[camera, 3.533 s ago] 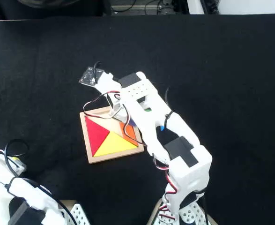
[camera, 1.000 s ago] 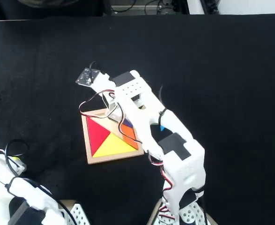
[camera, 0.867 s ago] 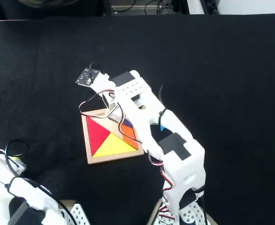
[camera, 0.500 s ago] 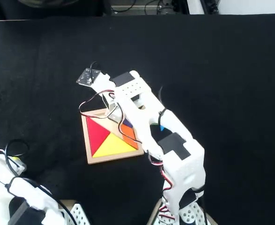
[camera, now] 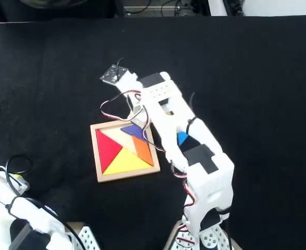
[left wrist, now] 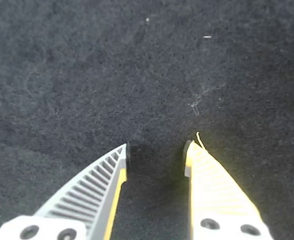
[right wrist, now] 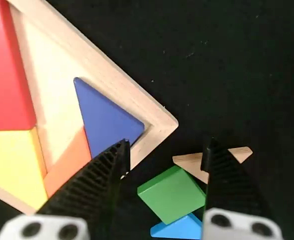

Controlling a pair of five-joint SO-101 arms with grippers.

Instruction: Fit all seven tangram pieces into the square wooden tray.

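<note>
Wooden tray (right wrist: 136, 102) holds four coloured pieces (right wrist: 104, 117); green square (right wrist: 169, 194) lies just outside its corner, looks light, stiff, likely best pinched across opposite flat edges. Right jaws gape above it, left jaws gape over bench (left wrist: 147, 60)

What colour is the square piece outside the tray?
The square piece is green; right wrist view.

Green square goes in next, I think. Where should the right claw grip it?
From straight above, since the green square lies flat. Set the right claw across two parallel side edges, probably the one facing the tray and its opposite; the wooden triangle crowds one of the others, though the light blue piece lies against that opposite edge.
</note>
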